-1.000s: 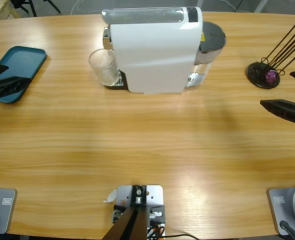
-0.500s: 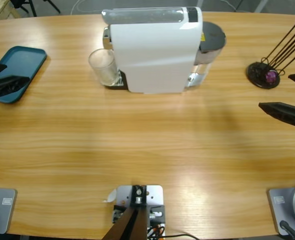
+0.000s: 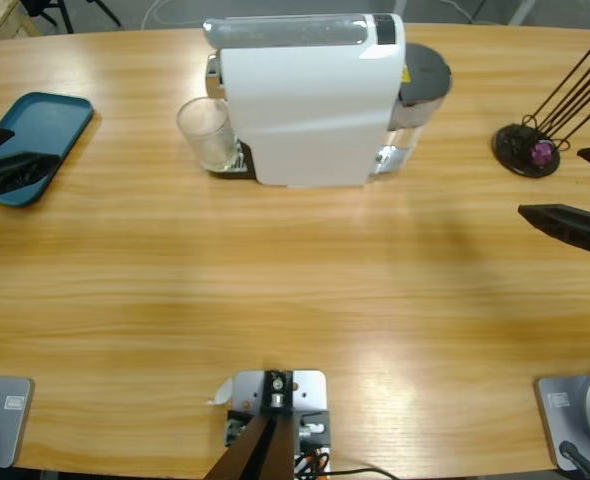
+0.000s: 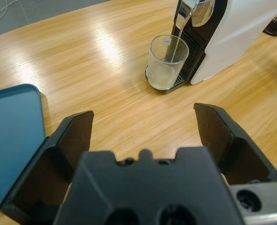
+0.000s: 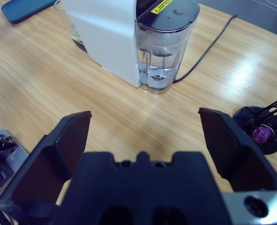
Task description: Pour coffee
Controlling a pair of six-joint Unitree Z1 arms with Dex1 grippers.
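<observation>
Glass stood on the drip tray against the white coffee machine in the high view, placed to catch whatever the spout let fall. Both arms waited at the surface's side edges, well apart from it. A blue tray lay near the left tool.

Along the left wrist view, the tool's jaws were spread wide and empty, facing the glass; a little pale liquid, likely the coffee, lay at its bottom.

Along the right wrist view, the right tool gaped empty too, toward the machine's water tank, partly filled. A purple capsule sat in its wire holder.
</observation>
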